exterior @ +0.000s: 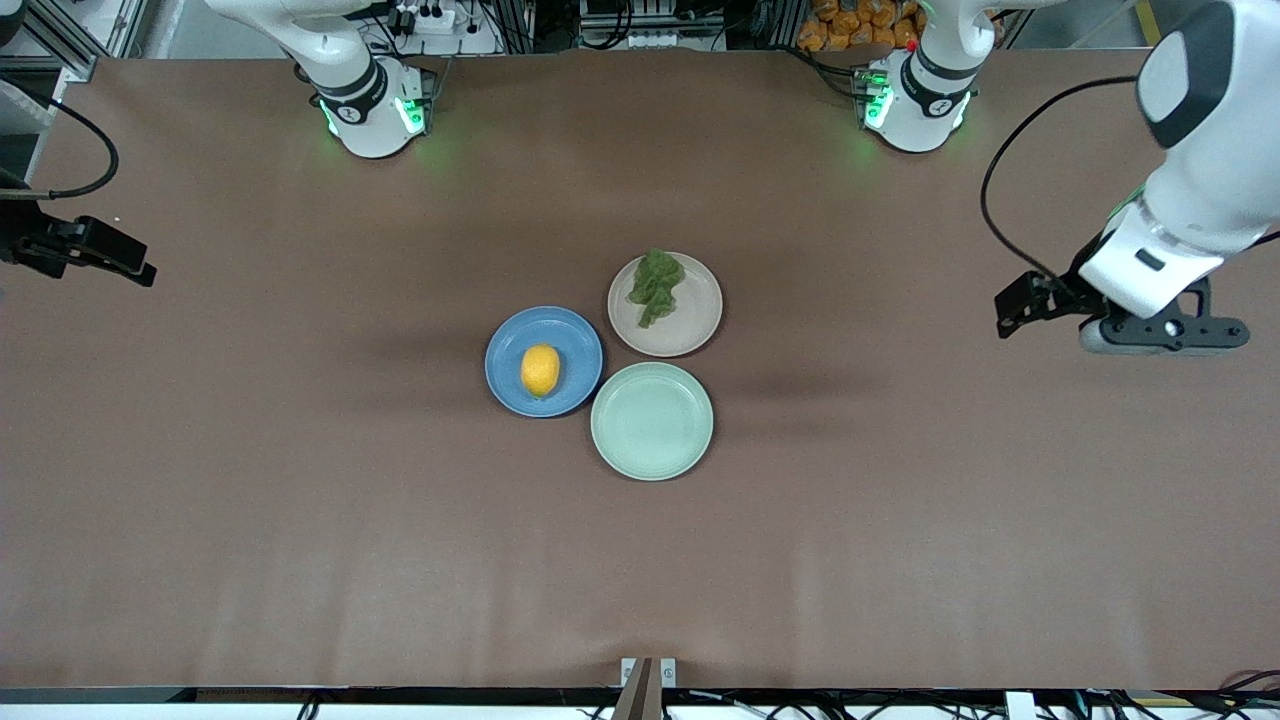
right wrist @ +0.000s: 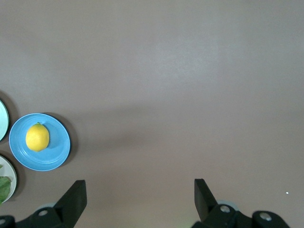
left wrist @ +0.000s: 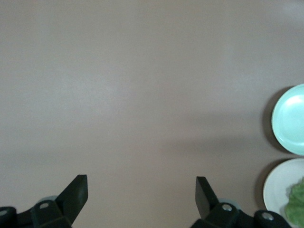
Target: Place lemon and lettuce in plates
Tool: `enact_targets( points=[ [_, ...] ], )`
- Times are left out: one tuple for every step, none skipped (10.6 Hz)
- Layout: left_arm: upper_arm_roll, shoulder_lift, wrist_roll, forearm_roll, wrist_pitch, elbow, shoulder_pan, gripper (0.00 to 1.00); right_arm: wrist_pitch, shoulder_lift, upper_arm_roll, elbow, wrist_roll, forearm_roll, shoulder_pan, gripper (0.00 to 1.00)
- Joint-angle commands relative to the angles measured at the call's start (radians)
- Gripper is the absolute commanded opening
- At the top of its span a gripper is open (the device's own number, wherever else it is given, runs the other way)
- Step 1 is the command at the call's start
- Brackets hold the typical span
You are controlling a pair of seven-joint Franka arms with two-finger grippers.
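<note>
The yellow lemon (exterior: 540, 370) lies in the blue plate (exterior: 500, 350) at the table's middle. The green lettuce (exterior: 656, 285) lies in the beige-pink plate (exterior: 700, 320), which stands beside the blue plate and slightly farther from the front camera. My left gripper (exterior: 1160, 335) is open and empty over bare table near the left arm's end. My right gripper (exterior: 100, 255) is open and empty over the right arm's end. The left wrist view shows its open gripper (left wrist: 141, 194), the beige-pink plate (left wrist: 278, 185) and the lettuce (left wrist: 298, 199). The right wrist view shows its open gripper (right wrist: 140, 197), the lemon (right wrist: 37, 137) and the blue plate (right wrist: 57, 152).
An empty pale mint-green plate (exterior: 652, 421) touches both other plates and is nearest to the front camera; it also shows in the left wrist view (left wrist: 289, 118). The brown table surface (exterior: 300, 520) stretches wide around the three plates.
</note>
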State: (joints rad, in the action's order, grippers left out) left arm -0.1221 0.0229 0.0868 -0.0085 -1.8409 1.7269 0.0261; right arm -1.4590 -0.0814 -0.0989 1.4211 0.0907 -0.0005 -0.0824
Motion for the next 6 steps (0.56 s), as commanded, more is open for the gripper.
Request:
enact_targets(
  points=[
    [0.021,-0.017,-0.039,-0.030,0.089,-0.059,0.002,1.00,0.011,0.003,-0.001,-0.004,0.015,0.005,-0.002,1.00],
    [0.039,-0.030,-0.039,-0.036,0.121,-0.076,0.003,1.00,0.009,0.003,-0.001,-0.004,0.017,0.005,-0.002,1.00],
    [0.044,-0.037,-0.039,-0.036,0.156,-0.102,0.003,1.00,0.011,0.003,0.001,-0.004,0.017,0.007,-0.002,1.00],
    [0.044,-0.037,-0.038,-0.030,0.175,-0.130,0.003,1.00,0.011,0.003,0.001,-0.004,0.017,0.007,-0.002,1.00],
    [0.044,-0.037,-0.038,-0.021,0.177,-0.138,0.005,1.00,0.009,0.003,0.001,-0.004,0.017,0.007,0.000,1.00],
    [0.044,-0.038,-0.039,-0.022,0.177,-0.138,0.005,1.00,0.009,0.003,-0.001,-0.004,0.015,0.007,0.000,1.00]
  ],
)
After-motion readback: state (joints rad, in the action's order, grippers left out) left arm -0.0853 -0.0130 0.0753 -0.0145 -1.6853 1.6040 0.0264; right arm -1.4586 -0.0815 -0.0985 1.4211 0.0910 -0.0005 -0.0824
